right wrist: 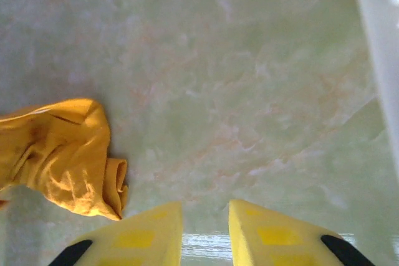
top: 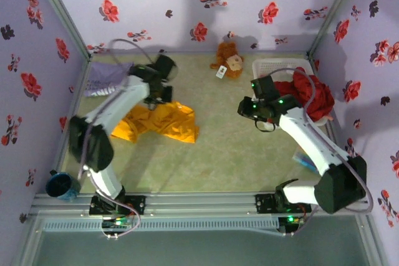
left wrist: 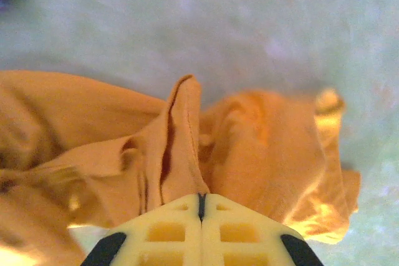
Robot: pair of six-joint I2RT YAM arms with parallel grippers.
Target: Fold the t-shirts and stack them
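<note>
Progress is thin so far, I'd say: nothing folded, nothing stacked. My left end effector (left wrist: 201, 202) is clenched on a raised ridge of the orange t-shirt (top: 159, 123), the two fingers pressed together with the cloth running up from their tips. That shirt lies crumpled on the worktop (top: 237, 154) left of centre, bunched and creased with no flat panel anywhere. The lavender t-shirt (top: 106, 80) sits rumpled in the far left corner, well apart from the orange one and untouched. My right end effector (right wrist: 206, 216) is released, a clear gap between its fingers and nothing in it, hanging over bare worktop with the orange shirt's edge off to one side. Over on the right, a red cloth (top: 315, 95) is heaped in the white basket (top: 274, 65); I can't tell whether it's another shirt. As I judge it, everything remains: spread the orange shirt flat, fold it, then do the lavender one likewise and stack the two.
</note>
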